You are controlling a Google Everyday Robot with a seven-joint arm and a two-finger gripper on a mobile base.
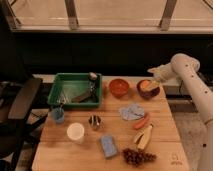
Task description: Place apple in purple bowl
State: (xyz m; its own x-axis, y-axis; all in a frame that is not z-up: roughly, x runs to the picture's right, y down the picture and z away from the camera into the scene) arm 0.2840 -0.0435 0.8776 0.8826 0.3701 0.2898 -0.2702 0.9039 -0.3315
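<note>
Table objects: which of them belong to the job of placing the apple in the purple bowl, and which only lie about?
Belong to the job:
apple, lying in the bowl
purple bowl
gripper, just above the bowl

Only lying about:
orange-red bowl
green bin
carrot
grapes
blue cloth
white cup

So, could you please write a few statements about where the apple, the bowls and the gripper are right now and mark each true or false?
1. The apple sits inside the purple bowl. True.
2. The gripper hangs over the green bin. False: it is at the purple bowl's upper right rim, by the apple.
3. The orange-red bowl stands between the green bin and the purple bowl. True.
4. The carrot lies in the orange-red bowl. False: it lies on the table, beside the blue cloth.
</note>
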